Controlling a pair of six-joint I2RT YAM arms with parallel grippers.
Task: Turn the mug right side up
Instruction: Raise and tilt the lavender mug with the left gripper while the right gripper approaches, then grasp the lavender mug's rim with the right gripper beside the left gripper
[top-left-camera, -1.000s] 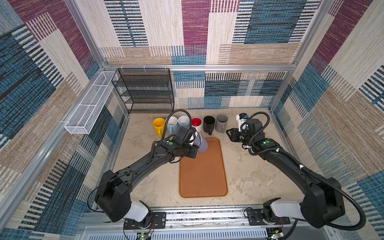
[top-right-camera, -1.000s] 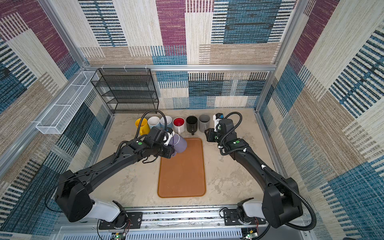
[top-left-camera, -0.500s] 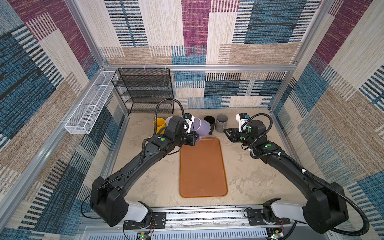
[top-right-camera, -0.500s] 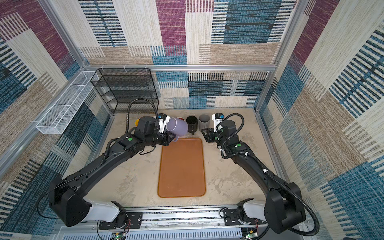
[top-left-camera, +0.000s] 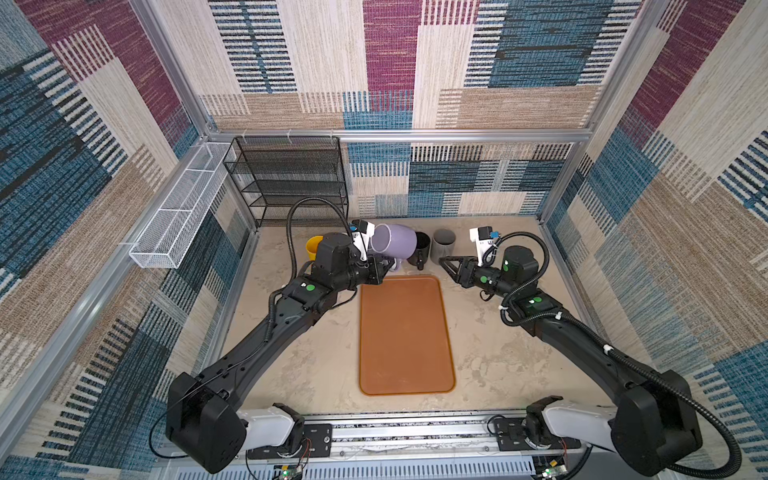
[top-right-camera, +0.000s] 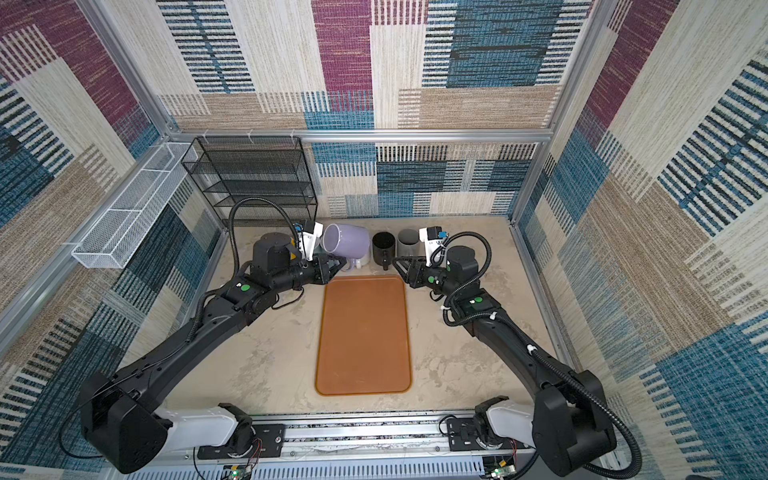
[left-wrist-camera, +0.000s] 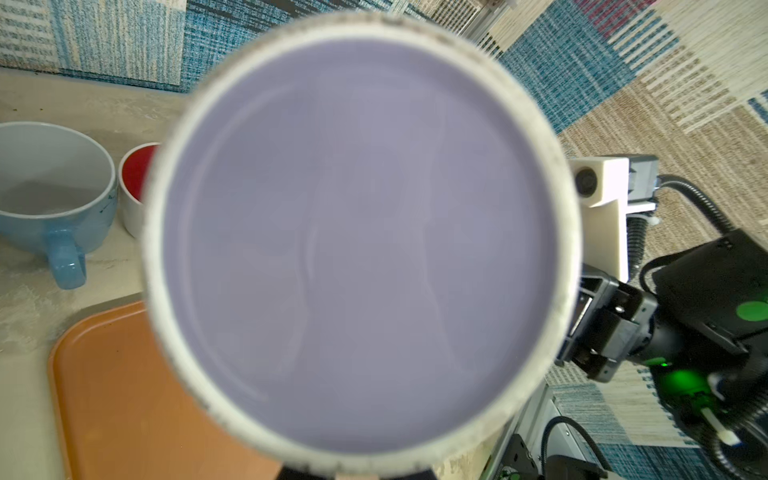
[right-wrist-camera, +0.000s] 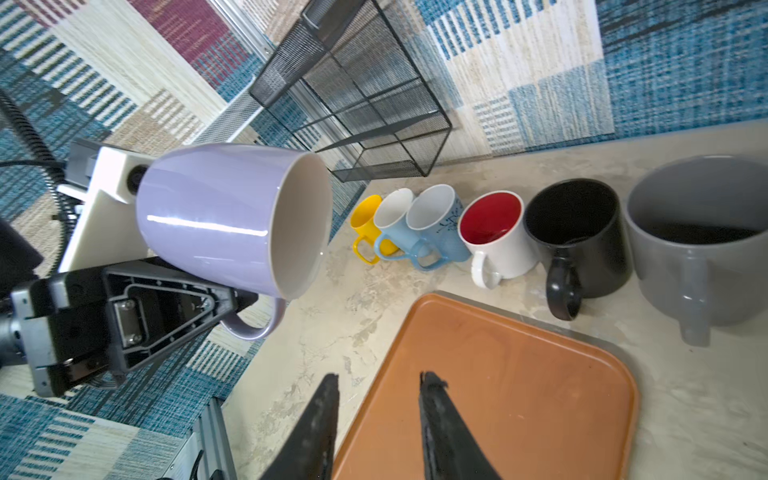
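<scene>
The lilac mug (top-left-camera: 395, 244) (top-right-camera: 347, 242) hangs in the air on its side, above the table just beyond the tray's far end. My left gripper (top-left-camera: 384, 266) (top-right-camera: 338, 264) is shut on its handle (right-wrist-camera: 253, 326). The mug's base (left-wrist-camera: 357, 249) fills the left wrist view and hides the jaws there. In the right wrist view the mug (right-wrist-camera: 216, 220) has its mouth turned toward the row of mugs. My right gripper (top-left-camera: 441, 259) (top-right-camera: 395, 260) (right-wrist-camera: 378, 378) is open and holds nothing. It hovers over the tray's far right corner, apart from the mug.
An orange-brown tray (top-left-camera: 405, 332) (right-wrist-camera: 498, 374) lies mid-table. Upright mugs line the back: yellow (right-wrist-camera: 365, 216), light blue (right-wrist-camera: 392, 220), blue (right-wrist-camera: 436, 224), white with a red inside (right-wrist-camera: 494, 232), black (top-left-camera: 419, 246), grey (top-left-camera: 444, 245). A black wire rack (top-left-camera: 291, 178) and a white wire basket (top-left-camera: 178, 216) stand back left.
My left arm has lifted the mug up and back from the tray's far edge, turning it onto its side. My right gripper has shifted slightly and its jaws have parted a little.
</scene>
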